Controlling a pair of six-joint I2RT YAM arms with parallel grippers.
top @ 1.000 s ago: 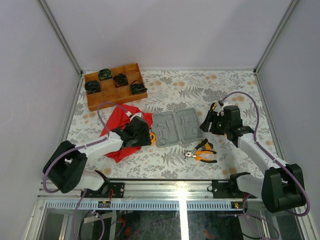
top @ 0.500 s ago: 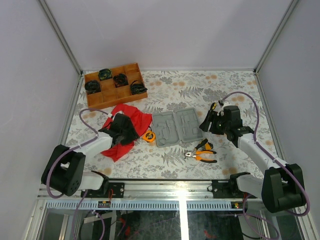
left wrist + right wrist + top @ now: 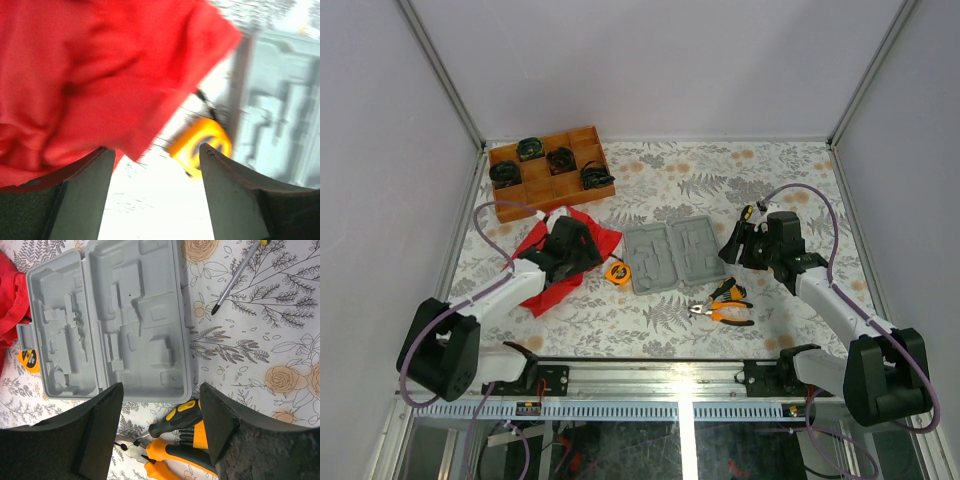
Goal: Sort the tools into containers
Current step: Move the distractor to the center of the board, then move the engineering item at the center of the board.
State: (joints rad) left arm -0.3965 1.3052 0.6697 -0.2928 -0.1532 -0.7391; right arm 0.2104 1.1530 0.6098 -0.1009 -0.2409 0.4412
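The grey tool case (image 3: pixel 670 256) lies open and empty mid-table; it also shows in the right wrist view (image 3: pixel 115 320) and, blurred, in the left wrist view (image 3: pixel 280 95). The round orange tape measure (image 3: pixel 616 271) lies left of it, just beyond my open, empty left gripper (image 3: pixel 592 256), as the left wrist view shows (image 3: pixel 202 145). Orange-and-black pliers (image 3: pixel 725 314), a black-yellow-handled screwdriver (image 3: pixel 727 290) and a stubby black-yellow piece (image 3: pixel 197 436) lie right of the case front. A second screwdriver (image 3: pixel 748 213) lies behind my open, empty right gripper (image 3: pixel 732 246), which hovers by the case's right edge.
A red cloth (image 3: pixel 560 258) lies bunched under and around the left wrist, filling much of the left wrist view (image 3: pixel 100 75). A brown wooden tray (image 3: pixel 525 190) with black coiled bundles (image 3: pixel 561 158) stands at the back left. White walls enclose the floral table.
My left arm has swung back to the left, away from the case, and the red cloth has shifted slightly left with it. The right arm has not moved.
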